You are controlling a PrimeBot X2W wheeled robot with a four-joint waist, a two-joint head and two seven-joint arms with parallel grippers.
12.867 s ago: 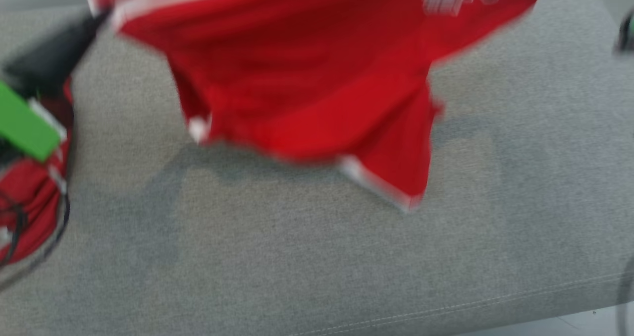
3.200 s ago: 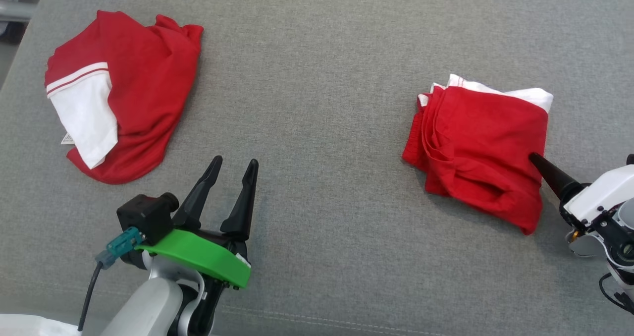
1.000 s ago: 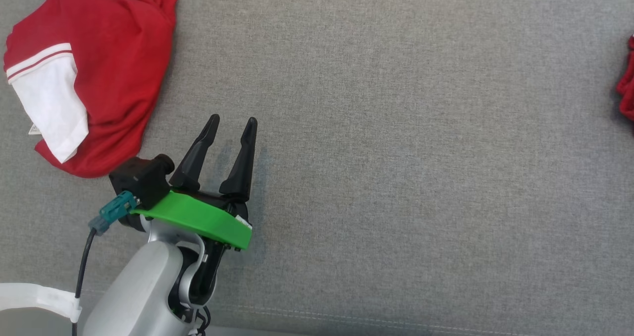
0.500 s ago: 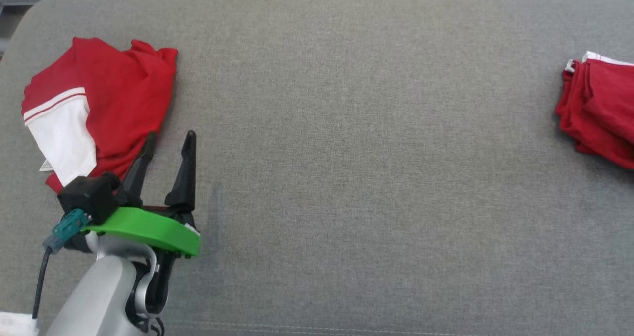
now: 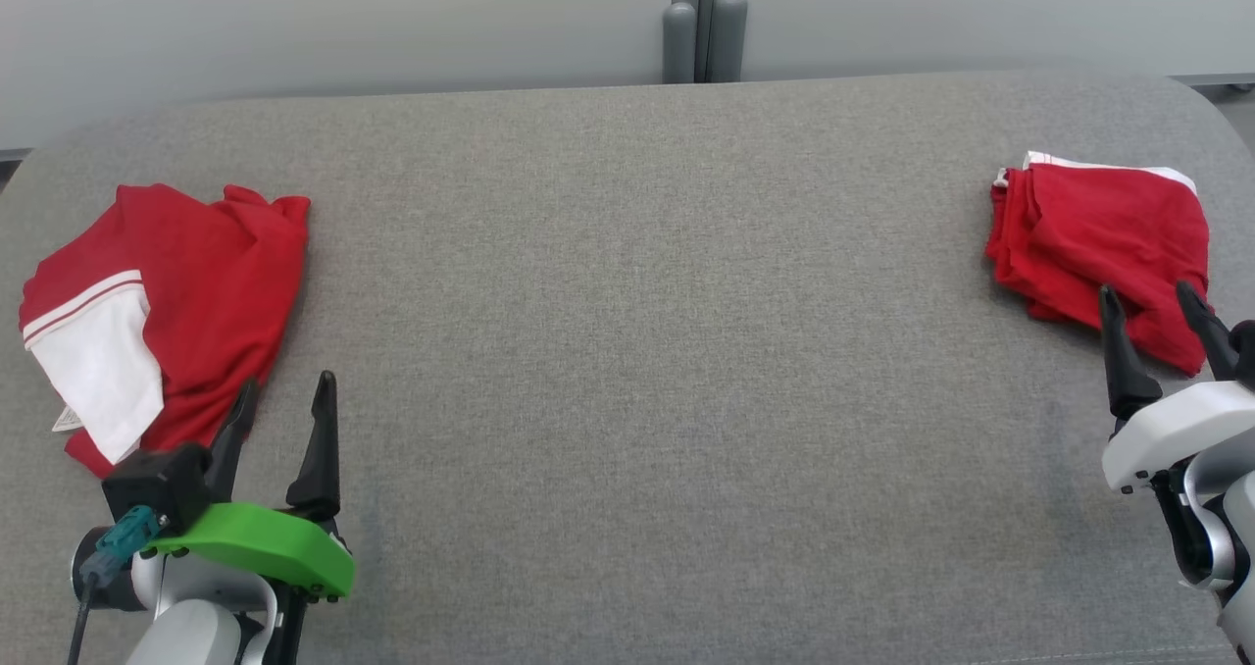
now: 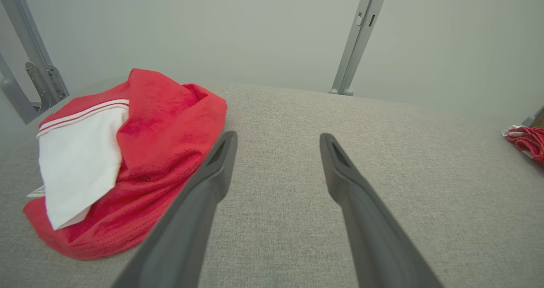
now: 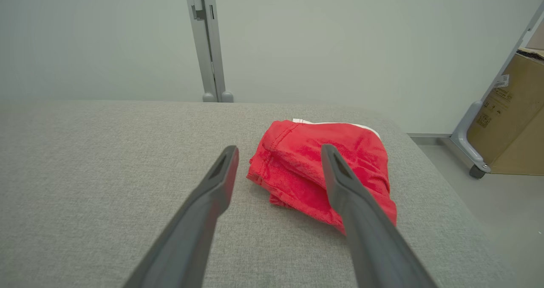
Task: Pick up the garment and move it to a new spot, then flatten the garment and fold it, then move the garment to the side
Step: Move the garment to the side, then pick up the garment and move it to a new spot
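Left claw [image 5: 286, 383]: wide open, empty, low over the grey surface [image 5: 637, 302], its left finger just beside the crumpled garment [image 5: 216, 282].
Right claw [image 5: 1147, 292]: parted, holding nothing, at the folded garment's [image 5: 1098, 224] near edge; half a second ago it was outside the head view.
Folded garment: red, white trim, right end of the surface.
Crumpled garment: left end, unchanged.
Head view: has tilted up, so the wall [image 5: 343, 18] now shows.

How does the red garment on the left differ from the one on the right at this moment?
The left garment lies crumpled and spread wide; the right garment is folded into a compact stack. The left garment shows a large white panel, the right garment only a thin white edge. Both are red, rest on the grey cushion, ungripped.
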